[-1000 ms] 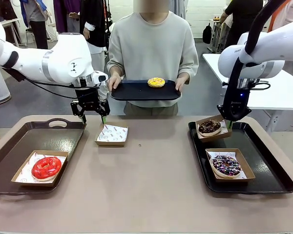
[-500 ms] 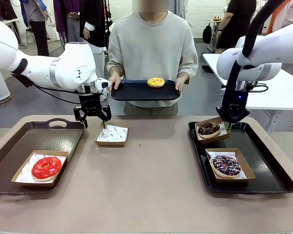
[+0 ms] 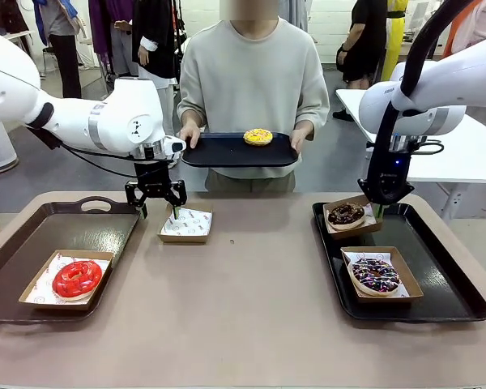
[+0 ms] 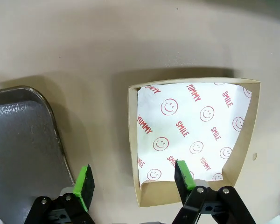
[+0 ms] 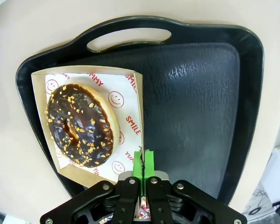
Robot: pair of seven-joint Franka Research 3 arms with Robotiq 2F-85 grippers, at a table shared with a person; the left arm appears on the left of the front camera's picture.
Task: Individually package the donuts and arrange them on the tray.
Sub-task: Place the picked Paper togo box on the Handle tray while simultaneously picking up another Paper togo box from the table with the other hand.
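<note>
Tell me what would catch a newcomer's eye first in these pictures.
Probably the red donut, boxed on the tray at the table's left. Next, the person across the table holding a black tray with a yellow donut. Then the open left gripper hovering by an empty box.

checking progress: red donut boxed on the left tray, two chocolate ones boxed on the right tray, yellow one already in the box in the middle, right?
Not quite. The middle box holds only paper, as the left wrist view shows. The yellow donut sits on the tray the person holds. The rest is right.
</note>
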